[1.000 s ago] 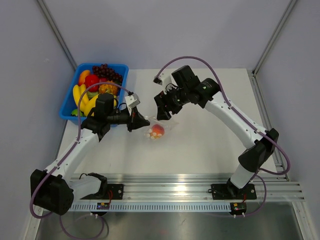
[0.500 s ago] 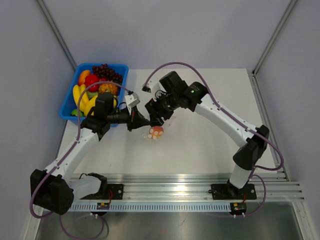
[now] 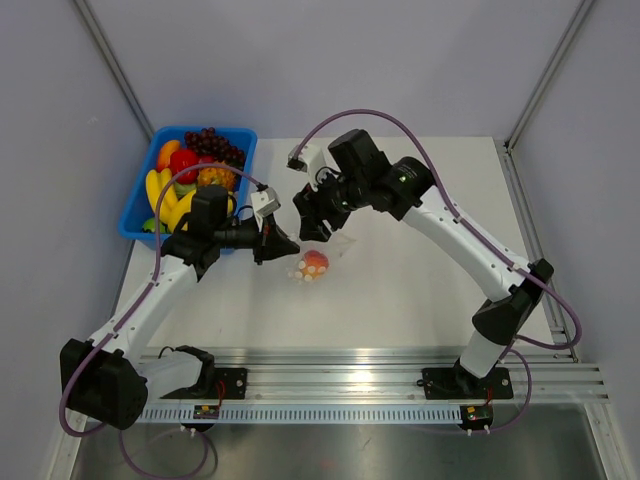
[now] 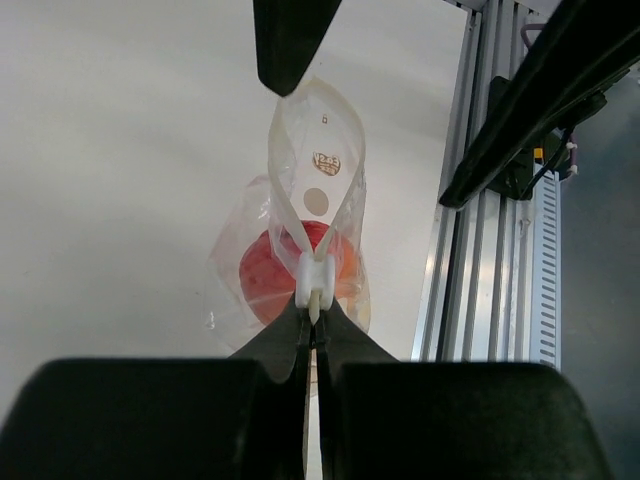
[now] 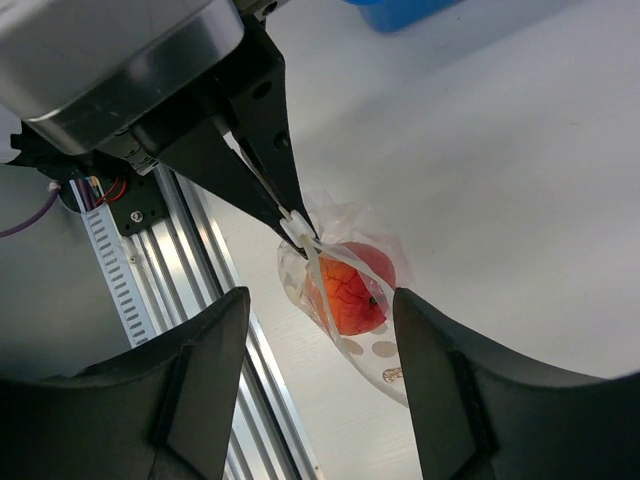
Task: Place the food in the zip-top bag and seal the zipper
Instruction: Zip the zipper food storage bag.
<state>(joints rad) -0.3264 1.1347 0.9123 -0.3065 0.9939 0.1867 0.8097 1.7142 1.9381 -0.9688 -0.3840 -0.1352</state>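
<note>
The peach [image 3: 316,262] lies inside the clear zip-top bag [image 3: 336,246] hanging from my left gripper, just right of it. In the left wrist view my left gripper [image 4: 315,315] is shut on the white end of the zipper [image 4: 314,280]; the two seal strips part beyond it, so the mouth gapes over the peach [image 4: 270,275]. My right gripper [image 3: 313,216] hovers open above the bag. In the right wrist view the right gripper [image 5: 320,300] straddles the peach [image 5: 350,288] and bag [image 5: 385,365] without touching them.
A blue bin [image 3: 135,205] with bananas [image 3: 163,193], grapes [image 3: 213,141] and other fruit stands at the back left, behind the left arm. The aluminium rail [image 3: 380,365] runs along the near table edge, close to the bag in the wrist views.
My right gripper dipped down and left towards the bag, then rose back and stays open. The left gripper and the bag have held still.
</note>
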